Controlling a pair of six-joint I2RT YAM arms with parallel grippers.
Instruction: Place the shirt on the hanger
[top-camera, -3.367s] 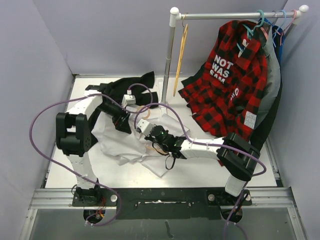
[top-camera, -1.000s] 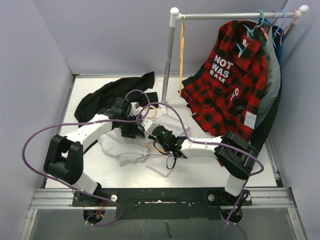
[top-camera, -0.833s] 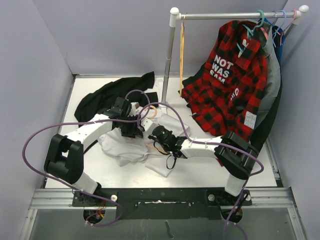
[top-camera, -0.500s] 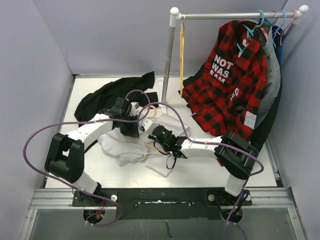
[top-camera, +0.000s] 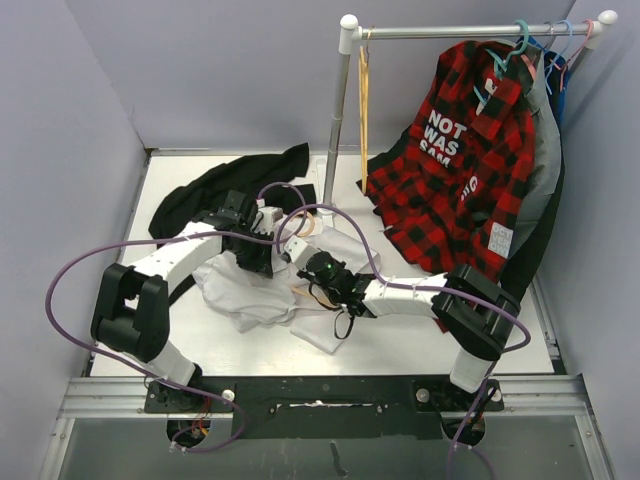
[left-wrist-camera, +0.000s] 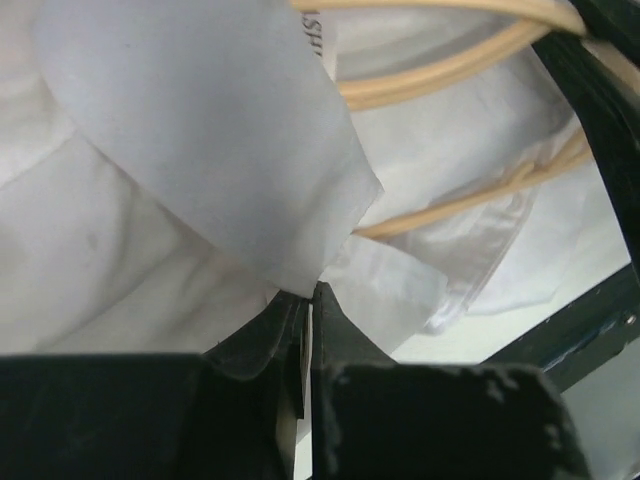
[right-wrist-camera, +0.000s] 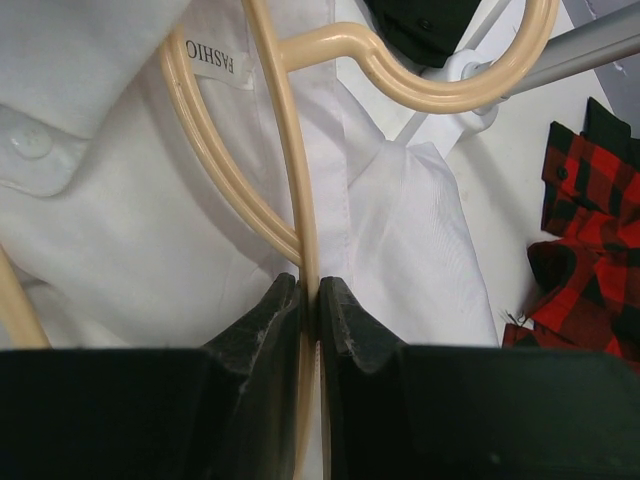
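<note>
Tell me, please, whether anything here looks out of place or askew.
The crumpled black cloth garment lies on the white table at its back left, not on the metal rail. The red-and-black plaid shirt hangs lopsided, slumping leftward.

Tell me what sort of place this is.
Probably a robotics lab test cell for clothes handling: plain lavender walls box in a white table, two robot arms are bolted at its near edge, and a small clothes rail holds a plaid shirt.
</note>
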